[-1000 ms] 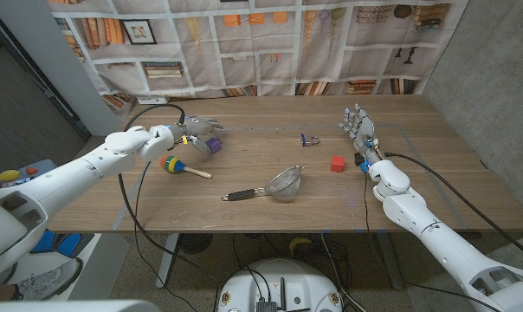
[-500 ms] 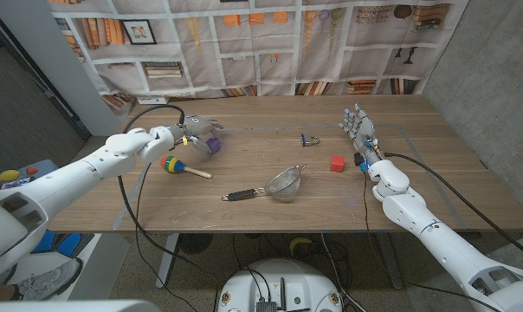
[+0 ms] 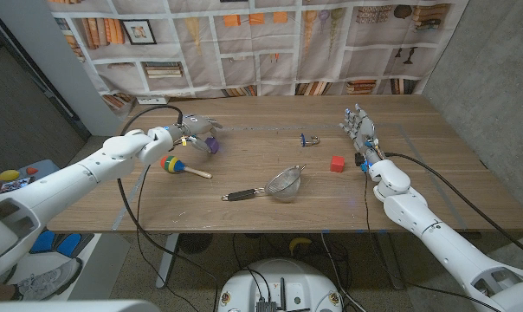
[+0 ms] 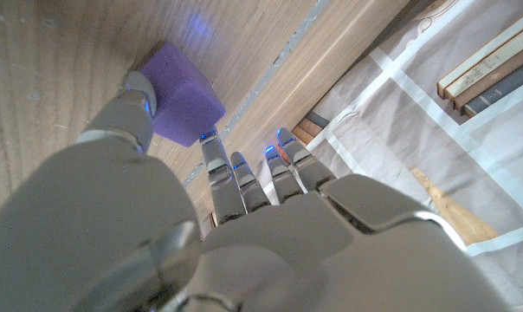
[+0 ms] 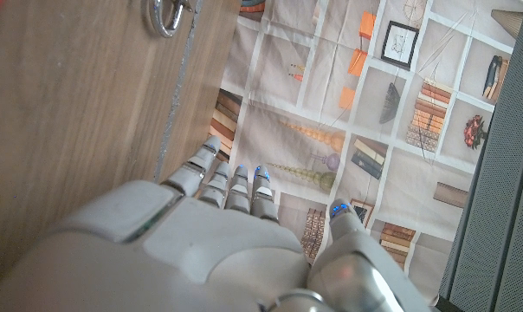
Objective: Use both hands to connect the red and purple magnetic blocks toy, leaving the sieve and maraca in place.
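Two arms reach over the wooden table (image 3: 244, 217), which we log first as the largest item, with a printed bookshelf backdrop (image 3: 261, 43) hanging behind its far edge. The left hand (image 3: 195, 132) sits at the far left of the table, just over the purple block (image 3: 213, 145); in the left wrist view the thumb tip (image 4: 140, 91) touches the block's (image 4: 182, 102) side while the other fingers extend past it toward the table edge, and the block is pinched in the grip. The right hand (image 3: 358, 126) is held level near the far right of the table, fingers spread and holding nothing, which the right wrist view (image 5: 235, 225) confirms. The sieve (image 3: 274, 185) lies near the table's middle, bowl to the robot's right and dark handle pointing toward the left. The maraca (image 3: 179, 165) lies just in front of the left hand, its coloured head toward the left arm and wooden handle toward the centre. The red block (image 3: 337, 163) rests on the table near the right forearm, well apart from the purple one. A small metal ring (image 3: 308, 139) lies beyond the sieve, between the two hands.
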Controlling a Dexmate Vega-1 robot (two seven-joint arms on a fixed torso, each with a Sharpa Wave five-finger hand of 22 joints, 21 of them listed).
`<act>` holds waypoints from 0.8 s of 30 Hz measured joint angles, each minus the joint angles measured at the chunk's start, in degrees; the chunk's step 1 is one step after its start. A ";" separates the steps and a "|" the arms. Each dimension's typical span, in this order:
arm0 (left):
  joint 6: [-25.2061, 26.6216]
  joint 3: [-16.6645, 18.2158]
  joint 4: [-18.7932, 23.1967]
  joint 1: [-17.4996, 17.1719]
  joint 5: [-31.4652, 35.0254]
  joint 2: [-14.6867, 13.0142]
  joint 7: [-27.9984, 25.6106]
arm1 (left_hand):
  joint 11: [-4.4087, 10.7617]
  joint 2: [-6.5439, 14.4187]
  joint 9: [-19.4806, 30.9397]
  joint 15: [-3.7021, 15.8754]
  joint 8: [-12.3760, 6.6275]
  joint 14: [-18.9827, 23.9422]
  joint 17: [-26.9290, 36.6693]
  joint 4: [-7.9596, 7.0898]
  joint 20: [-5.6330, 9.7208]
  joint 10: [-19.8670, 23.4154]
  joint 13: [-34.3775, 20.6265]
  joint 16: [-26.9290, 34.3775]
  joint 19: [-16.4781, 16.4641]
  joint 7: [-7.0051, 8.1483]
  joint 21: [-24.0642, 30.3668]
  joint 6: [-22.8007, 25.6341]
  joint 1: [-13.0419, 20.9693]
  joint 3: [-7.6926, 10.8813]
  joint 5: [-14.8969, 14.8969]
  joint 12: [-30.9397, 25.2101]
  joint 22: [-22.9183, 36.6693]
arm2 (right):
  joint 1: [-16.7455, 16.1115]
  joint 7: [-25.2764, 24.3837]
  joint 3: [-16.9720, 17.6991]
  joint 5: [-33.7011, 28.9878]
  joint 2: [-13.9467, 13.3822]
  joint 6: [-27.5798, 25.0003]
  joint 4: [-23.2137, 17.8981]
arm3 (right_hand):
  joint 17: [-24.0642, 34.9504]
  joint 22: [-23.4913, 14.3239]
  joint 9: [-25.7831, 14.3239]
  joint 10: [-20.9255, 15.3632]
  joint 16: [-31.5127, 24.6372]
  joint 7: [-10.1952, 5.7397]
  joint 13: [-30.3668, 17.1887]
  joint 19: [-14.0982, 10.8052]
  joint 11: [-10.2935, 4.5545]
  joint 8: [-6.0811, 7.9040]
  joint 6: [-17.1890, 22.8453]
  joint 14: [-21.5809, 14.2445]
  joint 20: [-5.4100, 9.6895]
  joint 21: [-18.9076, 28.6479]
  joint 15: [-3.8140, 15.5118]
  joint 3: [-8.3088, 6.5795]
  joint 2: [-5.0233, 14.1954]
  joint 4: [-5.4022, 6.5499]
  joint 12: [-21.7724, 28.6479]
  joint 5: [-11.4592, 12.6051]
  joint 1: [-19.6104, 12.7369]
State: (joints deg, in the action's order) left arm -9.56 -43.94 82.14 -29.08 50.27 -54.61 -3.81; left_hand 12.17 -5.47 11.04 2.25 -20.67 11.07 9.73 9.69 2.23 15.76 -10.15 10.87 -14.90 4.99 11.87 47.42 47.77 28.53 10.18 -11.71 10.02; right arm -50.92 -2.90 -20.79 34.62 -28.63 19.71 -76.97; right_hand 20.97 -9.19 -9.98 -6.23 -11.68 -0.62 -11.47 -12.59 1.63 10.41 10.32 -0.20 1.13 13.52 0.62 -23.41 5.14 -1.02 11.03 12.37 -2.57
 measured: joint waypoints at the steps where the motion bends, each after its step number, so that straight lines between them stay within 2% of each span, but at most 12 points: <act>1: 0.26 0.25 0.47 -0.23 -0.11 -0.20 0.18 | -0.12 0.00 0.00 0.00 0.00 0.00 0.00 0.00 0.04 0.12 0.00 0.00 -0.25 0.00 0.00 0.00 0.00 0.00 0.00 0.00 0.00 | -0.01 0.09 0.03 0.02 -0.13 -0.06 -0.10 | 0.00 -0.07 0.00 0.00 0.00 0.00 0.00 0.00 0.00 0.00 0.00 0.00 0.00 0.00 0.00 0.00 0.00 0.00 0.00 0.00 0.00; 20: 5.56 5.71 9.01 -5.80 -2.61 -2.91 1.58 | 0.00 0.24 0.04 0.00 0.00 -0.01 0.00 -0.08 0.23 1.23 0.00 0.00 -0.59 0.00 0.00 0.00 -0.24 -0.38 0.23 0.00 -0.01 | -0.21 1.43 0.12 -0.68 -3.26 -2.28 -2.81 | -0.25 -0.29 0.00 0.00 0.00 0.00 0.00 -0.20 0.00 0.00 0.00 0.00 0.20 -0.45 0.00 0.00 -0.31 0.00 0.22 0.00 -0.31; 24: 6.86 6.76 10.41 -7.00 -3.28 -3.16 1.60 | 0.00 0.24 0.04 0.00 0.00 0.00 0.00 -0.07 0.22 1.23 0.00 0.00 -0.59 0.00 0.00 0.00 -0.24 -0.38 0.23 0.00 -0.01 | -0.23 1.43 -0.08 -1.45 -4.22 -3.06 -3.79 | -0.25 -0.29 0.00 0.00 0.00 -0.42 0.00 -0.20 0.00 0.21 0.42 0.00 0.20 -0.88 0.00 0.00 -0.30 0.00 0.22 0.00 -0.32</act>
State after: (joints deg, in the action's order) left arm -2.70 -37.18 92.55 -36.08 46.99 -57.78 -2.20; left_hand 12.17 -5.23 11.07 2.25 -20.67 11.07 9.73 9.61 2.46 16.99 -10.15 10.87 -15.50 4.99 11.87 47.42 47.53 28.15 10.41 -11.70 10.01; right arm -51.15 -1.46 -20.88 33.17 -32.85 16.65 -80.76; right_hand 20.72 -9.48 -9.98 -6.23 -11.68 -1.04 -11.47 -12.79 1.63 10.62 10.74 -0.20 1.33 12.64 0.62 -23.41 4.85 -1.02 11.25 12.37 -2.90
